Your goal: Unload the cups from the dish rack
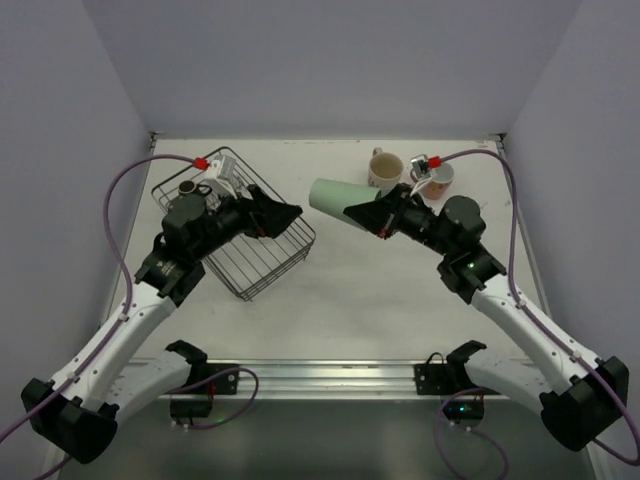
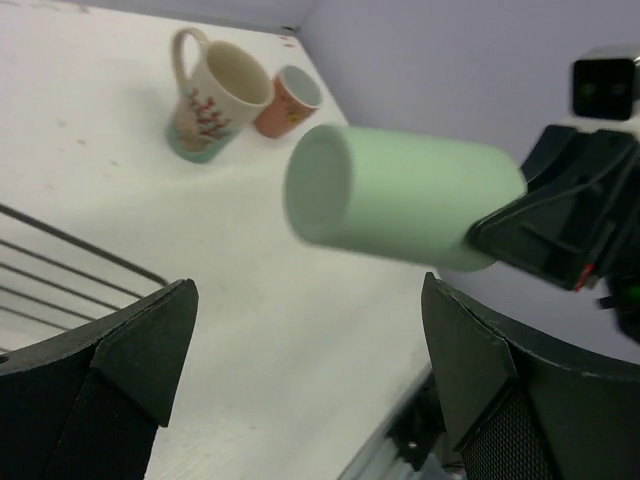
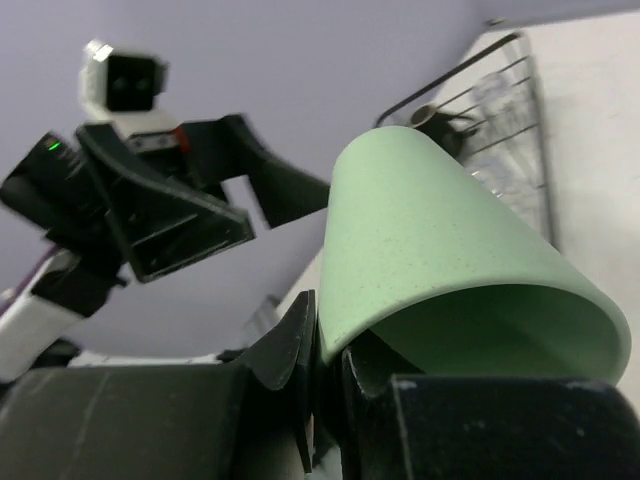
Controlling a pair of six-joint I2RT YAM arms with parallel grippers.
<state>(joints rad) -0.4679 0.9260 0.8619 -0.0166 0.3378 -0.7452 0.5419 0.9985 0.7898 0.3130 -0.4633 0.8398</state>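
My right gripper [image 1: 365,213] is shut on the rim of the pale green cup [image 1: 330,198] and holds it on its side in the air above the table, base pointing left. In the right wrist view one finger sits inside the cup [image 3: 440,250] and one outside. My left gripper [image 1: 290,212] is open and empty at the right edge of the black wire dish rack [image 1: 240,258], facing the cup's base [image 2: 400,195] with a gap between. A dark brown mug [image 1: 188,187] and a clear glass [image 1: 222,185] stay in the rack's far end.
A cream patterned mug [image 1: 384,168] and a salmon-pink mug [image 1: 437,180] stand on the table at the back right; both also show in the left wrist view, cream [image 2: 215,100] and pink [image 2: 285,100]. Grey walls close in the back and sides.
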